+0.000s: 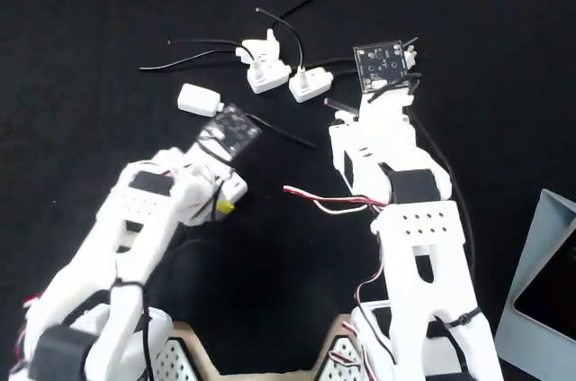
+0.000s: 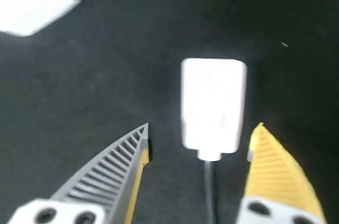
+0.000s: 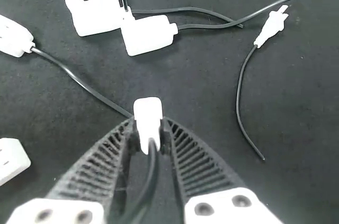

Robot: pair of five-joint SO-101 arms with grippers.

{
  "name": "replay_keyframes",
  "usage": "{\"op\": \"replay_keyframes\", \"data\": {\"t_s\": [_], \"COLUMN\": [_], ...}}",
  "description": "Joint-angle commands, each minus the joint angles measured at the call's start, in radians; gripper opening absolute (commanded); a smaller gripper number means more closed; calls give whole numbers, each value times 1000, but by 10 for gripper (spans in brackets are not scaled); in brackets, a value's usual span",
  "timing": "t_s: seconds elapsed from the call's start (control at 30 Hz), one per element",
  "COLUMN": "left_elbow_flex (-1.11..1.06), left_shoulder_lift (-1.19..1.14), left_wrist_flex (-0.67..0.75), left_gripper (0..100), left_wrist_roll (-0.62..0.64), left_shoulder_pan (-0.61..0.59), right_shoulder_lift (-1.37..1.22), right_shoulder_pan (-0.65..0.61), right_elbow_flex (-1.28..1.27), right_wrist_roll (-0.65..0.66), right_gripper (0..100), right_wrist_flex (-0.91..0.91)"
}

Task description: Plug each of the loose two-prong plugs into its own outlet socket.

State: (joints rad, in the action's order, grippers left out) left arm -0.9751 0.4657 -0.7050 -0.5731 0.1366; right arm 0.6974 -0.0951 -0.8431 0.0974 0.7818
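Observation:
My right gripper [image 3: 148,128] is shut on a white two-prong plug [image 3: 147,114], its black cable running back between the fingers. Just ahead lies a white outlet socket [image 3: 149,34] beside a cluster of sockets [image 3: 93,7]. A loose plug [image 3: 271,25] on a thin black cable lies off to the side. My left gripper [image 2: 202,128] is open, its fingers either side of the cable end of a white socket block [image 2: 213,102]. From above, that block [image 1: 199,98] lies just past the left arm's wrist, and two sockets [image 1: 267,76] [image 1: 310,84] lie by the right arm's wrist.
Black cables [image 1: 189,58] trail over the dark tabletop behind the sockets. Another socket [image 3: 10,160] lies close beside the right gripper, and one more [image 3: 14,37] farther out. A grey box [image 1: 544,282] stands at the right edge. Red and white wires [image 1: 324,201] hang between the arms.

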Motion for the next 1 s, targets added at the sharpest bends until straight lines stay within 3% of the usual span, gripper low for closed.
{"op": "replay_keyframes", "data": {"t_s": [0.0,0.13,0.27,0.47,0.67,0.97], "left_elbow_flex": [10,8,-28,-194,-343,-372], "left_shoulder_lift": [178,339,436,497,519,519], "left_wrist_flex": [-107,-212,-287,-232,-126,-109], "left_gripper": [309,309,309,309,309,309], "left_wrist_roll": [41,161,262,275,310,328], "left_shoulder_pan": [-47,-127,-271,-429,-469,-478], "right_shoulder_lift": [21,19,19,18,-58,-340], "right_shoulder_pan": [9,-26,-160,-345,-476,-494], "right_elbow_flex": [4,2,-36,-54,-87,-4], "right_wrist_roll": [14,14,12,8,11,14], "right_gripper": [13,13,13,13,13,13], "right_wrist_flex": [-14,-14,-23,-28,-135,-249]}}
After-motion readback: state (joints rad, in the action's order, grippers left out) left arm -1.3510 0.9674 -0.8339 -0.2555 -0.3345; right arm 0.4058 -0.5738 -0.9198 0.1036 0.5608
